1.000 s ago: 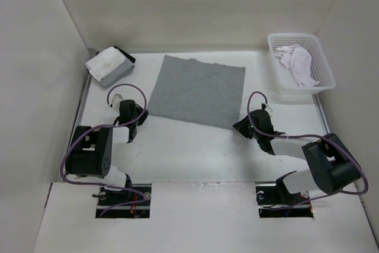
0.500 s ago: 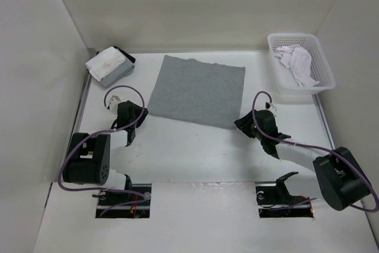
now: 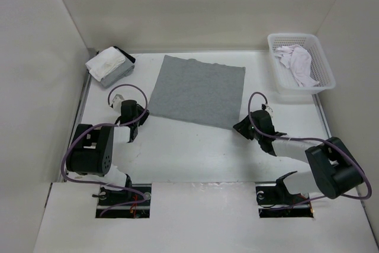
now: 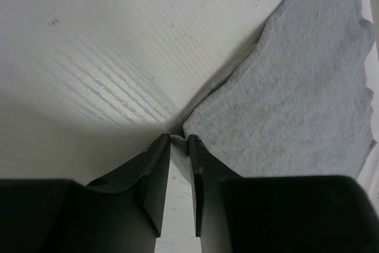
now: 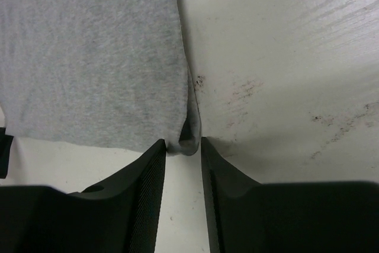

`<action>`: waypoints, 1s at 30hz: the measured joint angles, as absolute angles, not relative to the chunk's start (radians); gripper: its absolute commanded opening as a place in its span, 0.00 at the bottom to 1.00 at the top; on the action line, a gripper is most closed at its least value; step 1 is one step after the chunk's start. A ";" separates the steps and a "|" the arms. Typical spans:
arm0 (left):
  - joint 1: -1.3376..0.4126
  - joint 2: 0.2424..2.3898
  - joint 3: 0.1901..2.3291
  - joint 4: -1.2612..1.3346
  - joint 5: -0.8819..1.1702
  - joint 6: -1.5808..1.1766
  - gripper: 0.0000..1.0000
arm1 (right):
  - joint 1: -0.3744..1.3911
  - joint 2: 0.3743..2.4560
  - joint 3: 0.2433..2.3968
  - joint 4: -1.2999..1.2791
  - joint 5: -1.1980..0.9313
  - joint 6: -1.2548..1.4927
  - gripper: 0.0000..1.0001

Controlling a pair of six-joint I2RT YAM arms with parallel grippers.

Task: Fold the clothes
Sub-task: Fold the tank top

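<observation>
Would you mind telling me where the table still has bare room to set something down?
Bare: the near strip between the T-shirt and the arm bases, and the gap between T-shirt and basket. Crowded: the T-shirt's near corners, with the left hand and right hand, and the box corner.

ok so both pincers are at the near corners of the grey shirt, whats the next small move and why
Probably close both pincers on the cloth. In the wrist views the left pincer and right pincer each stand slightly parted around a near corner of the plain mid-grey knit T-shirt, which lies flat, so a grip has to come before any lift or fold.
</observation>
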State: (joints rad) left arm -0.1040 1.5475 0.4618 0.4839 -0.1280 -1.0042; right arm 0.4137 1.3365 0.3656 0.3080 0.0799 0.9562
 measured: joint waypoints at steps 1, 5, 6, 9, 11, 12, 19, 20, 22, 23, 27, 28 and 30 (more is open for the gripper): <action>-0.106 1.551 0.463 0.484 -0.128 -1.005 0.14 | 0.414 1.343 0.369 0.309 0.077 0.955 0.25; -0.106 1.562 0.464 0.492 -0.128 -1.010 0.04 | 0.414 1.361 0.375 0.307 0.077 0.944 0.06; -0.106 1.563 0.464 0.493 -0.128 -1.011 0.03 | 0.414 1.362 0.377 0.307 0.081 0.940 0.03; -0.109 1.559 0.464 0.492 -0.127 -1.011 0.00 | 0.423 1.349 0.379 0.303 0.100 0.925 0.01; -0.120 1.510 0.461 0.485 -0.128 -1.011 0.00 | 0.452 1.271 0.379 0.290 0.115 0.900 0.01; -0.124 1.466 0.459 0.471 -0.124 -1.011 0.00 | 0.471 1.216 0.386 0.256 0.130 0.881 0.01; -0.135 0.760 0.490 0.223 -0.130 -0.998 0.00 | 0.678 0.620 0.629 -0.111 0.340 0.717 0.02; -0.137 0.673 0.524 0.184 -0.135 -0.991 0.00 | 0.713 0.580 0.686 -0.149 0.376 0.695 0.02; -0.144 0.543 0.611 0.101 -0.147 -0.972 0.00 | 0.801 0.508 0.808 -0.220 0.454 0.652 0.02; -0.148 0.493 0.660 0.067 -0.152 -0.961 0.00 | 0.849 0.485 0.865 -0.250 0.493 0.635 0.03; -0.164 0.390 0.818 -0.014 -0.162 -0.923 0.00 | 1.028 0.463 1.026 -0.329 0.626 0.585 0.04; -0.165 0.381 0.836 -0.020 -0.163 -0.920 0.00 | 1.066 0.465 1.048 -0.340 0.656 0.572 0.04; -0.165 0.379 0.846 -0.032 -0.165 -0.916 0.01 | 1.110 0.477 1.063 -0.352 0.702 0.549 0.05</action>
State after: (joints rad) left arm -0.1650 0.3790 0.8463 -0.0319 -0.1650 -0.9165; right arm 1.1099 0.4767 1.0626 -0.3523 0.7021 0.5488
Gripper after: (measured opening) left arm 0.015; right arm 0.046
